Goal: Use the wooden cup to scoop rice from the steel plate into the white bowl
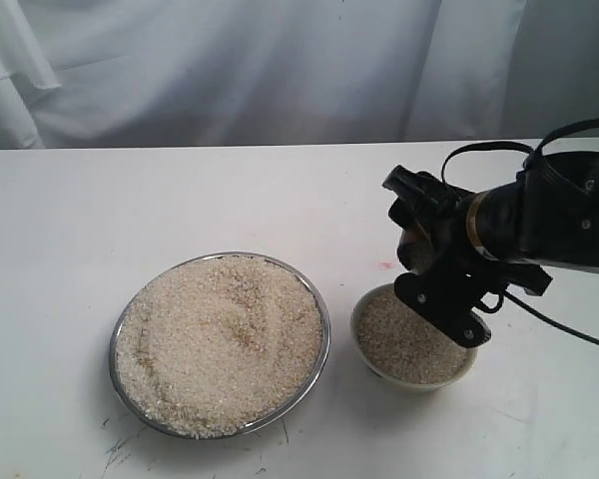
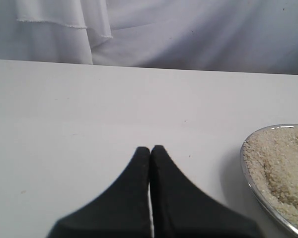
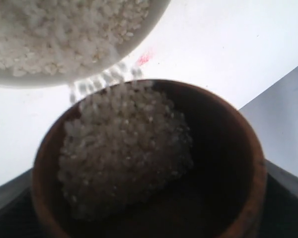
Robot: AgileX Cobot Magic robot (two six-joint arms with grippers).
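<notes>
Some pale rice (image 3: 124, 148), apparently spilling, brown wooden cup (image 3: 228, 134)

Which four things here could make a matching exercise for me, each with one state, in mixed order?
Things: 1 steel plate; 2 white bowl; 3 wooden cup; 4 left gripper.
States: A shut, holding nothing; B tilted, rice pouring out; C widest dish, heaped full; D receiving falling grains.
Pairs: 1-C; 2-D; 3-B; 4-A.
</notes>
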